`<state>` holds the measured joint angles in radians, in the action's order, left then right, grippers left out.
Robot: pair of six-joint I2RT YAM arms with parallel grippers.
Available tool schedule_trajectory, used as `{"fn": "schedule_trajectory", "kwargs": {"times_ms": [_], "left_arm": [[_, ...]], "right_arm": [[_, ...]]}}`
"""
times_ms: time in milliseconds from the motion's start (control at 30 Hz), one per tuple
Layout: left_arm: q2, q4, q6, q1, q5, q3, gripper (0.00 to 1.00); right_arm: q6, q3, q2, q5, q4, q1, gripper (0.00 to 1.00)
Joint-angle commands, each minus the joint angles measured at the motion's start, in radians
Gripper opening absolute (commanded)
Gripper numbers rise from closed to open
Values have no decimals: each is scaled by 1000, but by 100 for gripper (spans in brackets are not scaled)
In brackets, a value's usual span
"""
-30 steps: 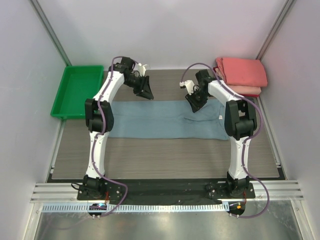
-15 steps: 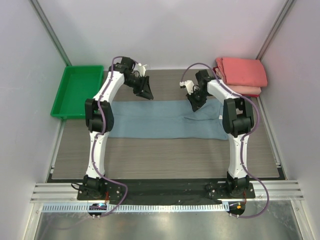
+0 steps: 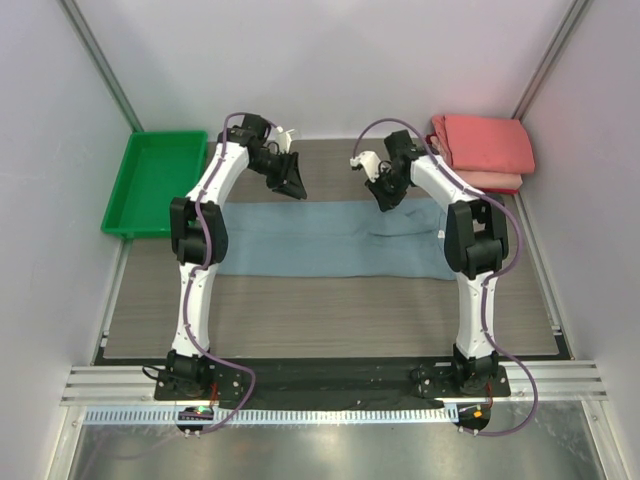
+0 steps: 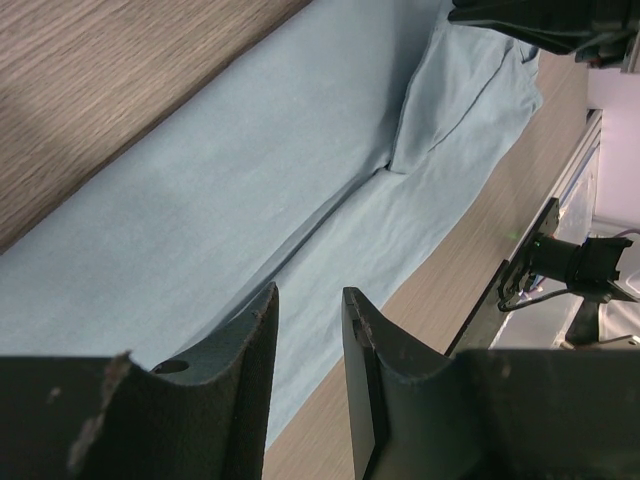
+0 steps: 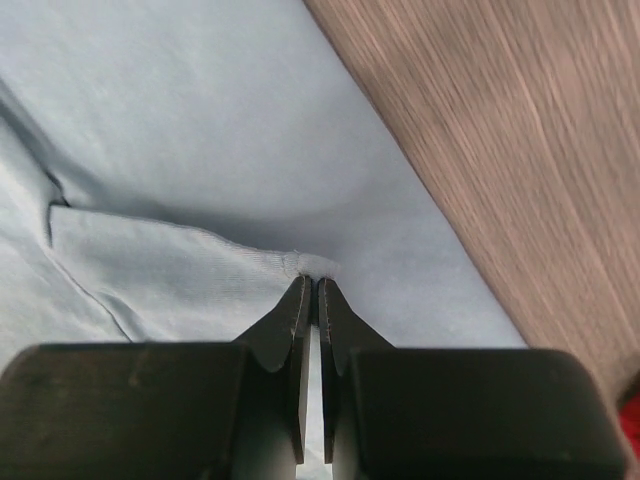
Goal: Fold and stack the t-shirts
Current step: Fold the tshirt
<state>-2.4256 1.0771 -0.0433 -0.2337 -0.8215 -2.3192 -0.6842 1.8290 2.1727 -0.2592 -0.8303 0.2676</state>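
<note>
Blue-grey t-shirt [image 3: 320, 240] lies flat on the worktop [image 3: 330, 310] as a long strip running left to right between my two arms, one lengthwise crease down it in the left wrist view [image 4: 250, 180]. Left pincer [image 3: 293, 185] hangs over the far edge of the shirt's left half, clear of the cloth. In its own camera the left pincer [image 4: 308, 300] is a little spread, narrow gap, nothing in it, shirt and wood-grain worktop [image 4: 120, 60] below. Right pincer [image 3: 385, 193] is over the far edge of the shirt's right half. In the right wrist view it [image 5: 309, 285] is pressed nearly together, tips on a small bunched bit of pale hem, so I read it as pinching the shirt [image 5: 200, 120] at that edge; a folded flap runs leftward from the pinch, bare worktop [image 5: 500, 130] to the right. Coral-red t-shirts [image 3: 485, 143] are folded and stacked in the far right corner, close beside the blue one. Green tray [image 3: 155, 180] sits at the far left, just beside the worktop's edge.
</note>
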Motion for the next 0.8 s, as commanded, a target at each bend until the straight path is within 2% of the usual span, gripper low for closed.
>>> {"fn": "schedule_trajectory", "kwargs": {"times_ms": [0, 333, 367, 400, 467, 500, 600, 700, 767], "left_arm": [[71, 4, 13, -3, -7, -16, 33], [85, 12, 23, -3, -1, -11, 33], [82, 14, 23, -1, 1, -11, 33], [80, 11, 22, -3, -1, -12, 33], [77, 11, 19, -3, -1, -16, 33], [77, 12, 19, -3, -2, -16, 33], [89, 32, 37, -3, 25, -29, 32], [137, 156, 259, -12, 171, -66, 36], [199, 216, 425, -15, 279, -39, 38]], "right_arm": [[-44, 32, -56, 11, 30, 33, 10], [-109, 159, 32, 52, 49, 111, 12], [-106, 161, 30, 57, 65, 111, 15], [-100, 155, 27, 66, 77, 111, 24], [-91, 145, 15, 98, 94, 111, 34], [-89, 139, 9, 107, 94, 111, 42], [-58, 87, -48, 123, 106, 105, 46], [17, 9, -141, 120, 143, 90, 48], [52, -26, -189, 117, 160, 73, 48]]}}
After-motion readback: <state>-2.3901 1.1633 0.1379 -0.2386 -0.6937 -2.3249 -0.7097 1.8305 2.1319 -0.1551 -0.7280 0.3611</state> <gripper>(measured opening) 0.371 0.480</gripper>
